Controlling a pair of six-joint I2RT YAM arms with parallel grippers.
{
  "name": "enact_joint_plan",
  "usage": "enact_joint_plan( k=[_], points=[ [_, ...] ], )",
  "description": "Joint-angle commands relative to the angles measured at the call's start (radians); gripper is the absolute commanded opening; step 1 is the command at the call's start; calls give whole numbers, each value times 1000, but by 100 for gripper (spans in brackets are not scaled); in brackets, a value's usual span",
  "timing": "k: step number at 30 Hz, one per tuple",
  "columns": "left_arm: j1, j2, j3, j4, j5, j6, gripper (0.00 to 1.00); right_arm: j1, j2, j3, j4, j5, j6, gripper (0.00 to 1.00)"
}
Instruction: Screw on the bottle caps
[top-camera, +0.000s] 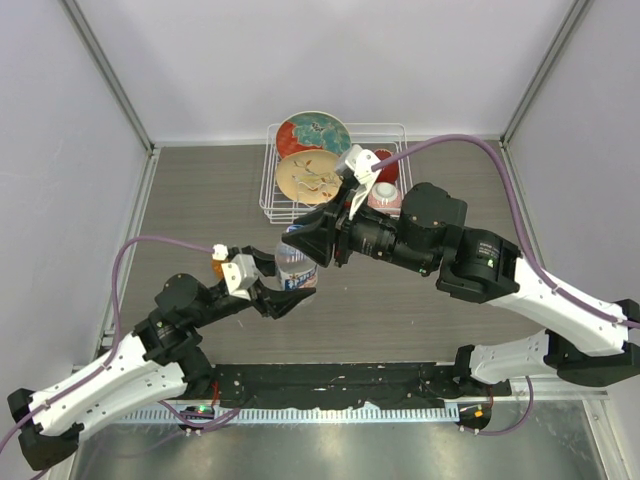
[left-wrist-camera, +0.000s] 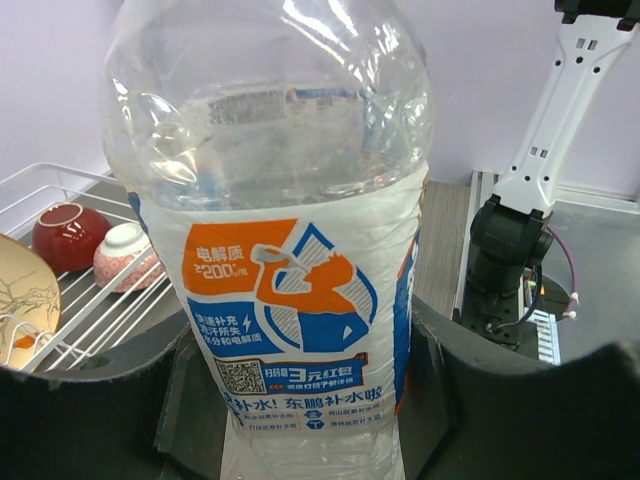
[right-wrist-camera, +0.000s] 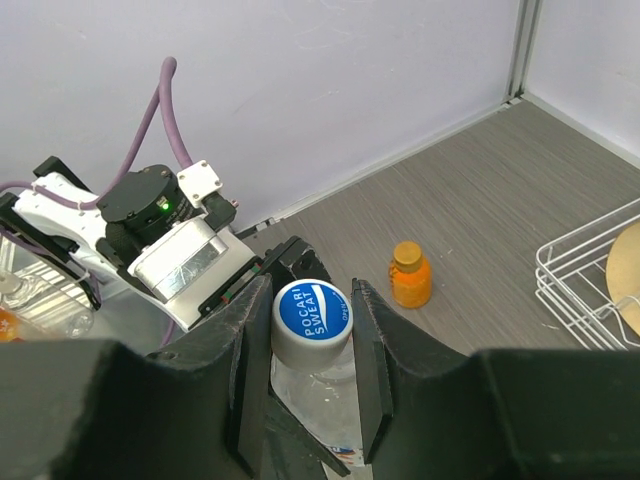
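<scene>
Orange bottle (right-wrist-camera: 410, 283) stands upright on the table (top-camera: 200, 190) just behind the left wrist, orange cap (right-wrist-camera: 406, 253) on its neck; can't tell if it's tight. Left gripper (top-camera: 288, 296) is clamped on the lower body of the water bottle (left-wrist-camera: 290, 300), one finger on each side of the label, bottle upright near table centre. Right gripper (right-wrist-camera: 311, 330) comes in from the side, jaws narrow and pinching the white cap (right-wrist-camera: 312, 318) (blue printed top) by its sides; the cap sits on the bottle neck. Back centre: wire rack (top-camera: 268, 185) with two plates on edge, a red bowl (left-wrist-camera: 65, 235) and a pink bowl (left-wrist-camera: 125, 255).
</scene>
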Motion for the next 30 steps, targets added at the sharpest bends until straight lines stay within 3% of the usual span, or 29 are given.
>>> enact_joint_plan(
  k=[1, 10, 21, 30],
  points=[
    [11, -19, 20, 62, 43, 1, 0, -6, 16, 9, 4, -53, 26, 6],
    [28, -42, 30, 35, 92, -15, 0, -42, 7, -14, -17, -59, 29, 6],
    [40, -33, 49, 58, 64, -55, 0, -63, 62, -5, -51, -338, 41, 8],
    [56, -37, 72, 41, 100, -81, 0, -89, 39, -28, -51, -358, 31, 7]
  ],
)
